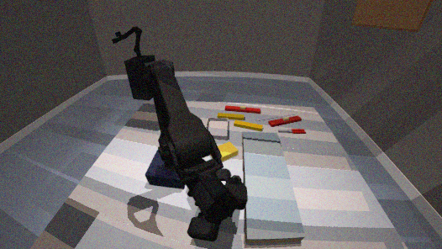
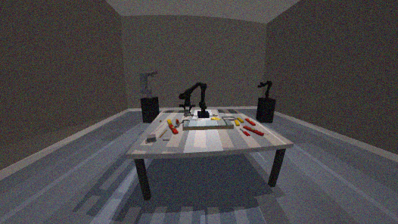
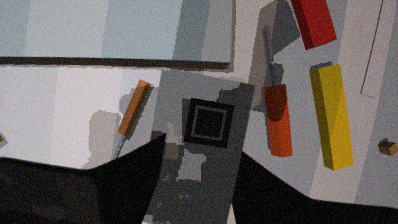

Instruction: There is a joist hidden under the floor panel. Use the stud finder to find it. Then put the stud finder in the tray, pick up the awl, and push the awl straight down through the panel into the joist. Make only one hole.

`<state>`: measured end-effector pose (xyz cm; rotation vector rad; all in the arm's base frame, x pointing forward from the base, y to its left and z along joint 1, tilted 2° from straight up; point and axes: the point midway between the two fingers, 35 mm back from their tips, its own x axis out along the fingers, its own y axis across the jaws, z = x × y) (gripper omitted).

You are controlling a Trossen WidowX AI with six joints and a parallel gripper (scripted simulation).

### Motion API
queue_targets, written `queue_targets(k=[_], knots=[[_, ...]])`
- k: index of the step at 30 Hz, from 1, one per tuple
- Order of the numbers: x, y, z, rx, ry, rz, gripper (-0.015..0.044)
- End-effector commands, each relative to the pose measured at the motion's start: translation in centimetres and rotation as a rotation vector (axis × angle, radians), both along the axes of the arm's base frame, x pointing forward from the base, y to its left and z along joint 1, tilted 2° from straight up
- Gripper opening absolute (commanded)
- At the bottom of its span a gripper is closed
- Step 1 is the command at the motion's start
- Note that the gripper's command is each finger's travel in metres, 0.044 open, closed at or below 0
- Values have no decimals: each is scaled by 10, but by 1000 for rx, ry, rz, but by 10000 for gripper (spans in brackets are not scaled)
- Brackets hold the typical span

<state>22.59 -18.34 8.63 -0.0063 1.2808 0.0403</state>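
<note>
My gripper (image 3: 198, 144) (image 2: 187, 111) is shut on the stud finder (image 3: 190, 165), a grey block with a dark square on its top, seen between the fingers in the wrist view. Whether it touches the table is unclear. The pale floor panel (image 1: 269, 172) (image 2: 208, 124) (image 3: 100, 30) lies beside it. The tray (image 1: 228, 129), a small square with a raised rim, lies beyond the panel's near side in the top view. An orange-handled tool (image 3: 134, 110) and a red-orange-handled tool (image 3: 278, 120), both with thin shafts, lie on either side of the gripper; which is the awl is unclear. The joist is hidden.
A yellow bar (image 3: 332, 117) and a red bar (image 3: 315, 22) lie right of the gripper. A yellow block (image 1: 228, 151) lies between arm and panel. Red levels (image 1: 243, 109) (image 1: 286, 121), yellow bars (image 1: 231, 116) (image 1: 248, 125) and a red-handled tool (image 1: 298, 131) lie at the far end.
</note>
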Motion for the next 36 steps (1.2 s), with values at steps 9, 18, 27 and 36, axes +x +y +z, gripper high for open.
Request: queue_targets(k=[9, 18, 27, 36], knots=[[27, 1, 20, -11, -7, 29, 0], [77, 11, 29, -11, -12, 73, 0], [127, 31, 34, -10, -19, 118, 0], [162, 52, 35, -8, -25, 150, 0]])
